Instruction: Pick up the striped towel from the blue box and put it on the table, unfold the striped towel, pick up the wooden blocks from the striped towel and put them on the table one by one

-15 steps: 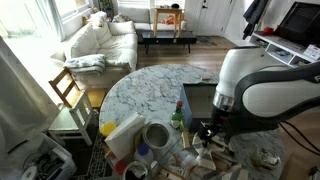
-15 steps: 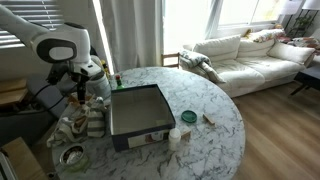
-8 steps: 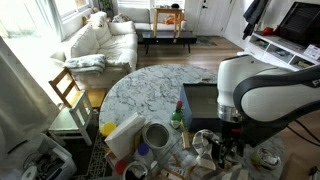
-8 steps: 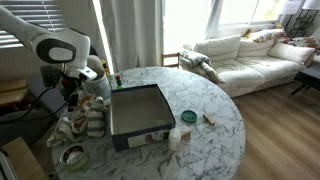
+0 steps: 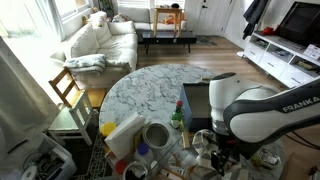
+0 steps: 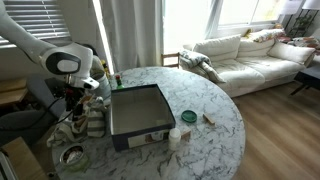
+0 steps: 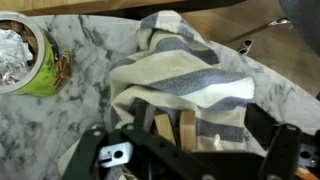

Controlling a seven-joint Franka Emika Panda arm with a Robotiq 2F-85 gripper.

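The striped towel (image 7: 185, 75) lies bunched in loose folds on the marble counter (image 7: 60, 130), right in front of my jaws in the wrist view. In a gap in its folds the pale ends of the wooden blocks (image 7: 163, 128) show, side by side and half wrapped in cloth. My gripper (image 7: 185, 145) hangs low over this heap. The jaws look spread, one dark finger to each side of the towel's near end, and nothing is pinched between them. The blocks sit about midway between the fingers. I cannot tell whether a finger touches the cloth.

In an exterior view the towel (image 6: 86, 120) rests near the counter's edge by my base, just beside the blue box (image 6: 135, 110) and outside it, with my gripper (image 6: 72, 106) above it. Toward the far corner of the wrist view a green cup with crumpled foil inside (image 7: 25, 55) stands on the counter, apart from the towel.
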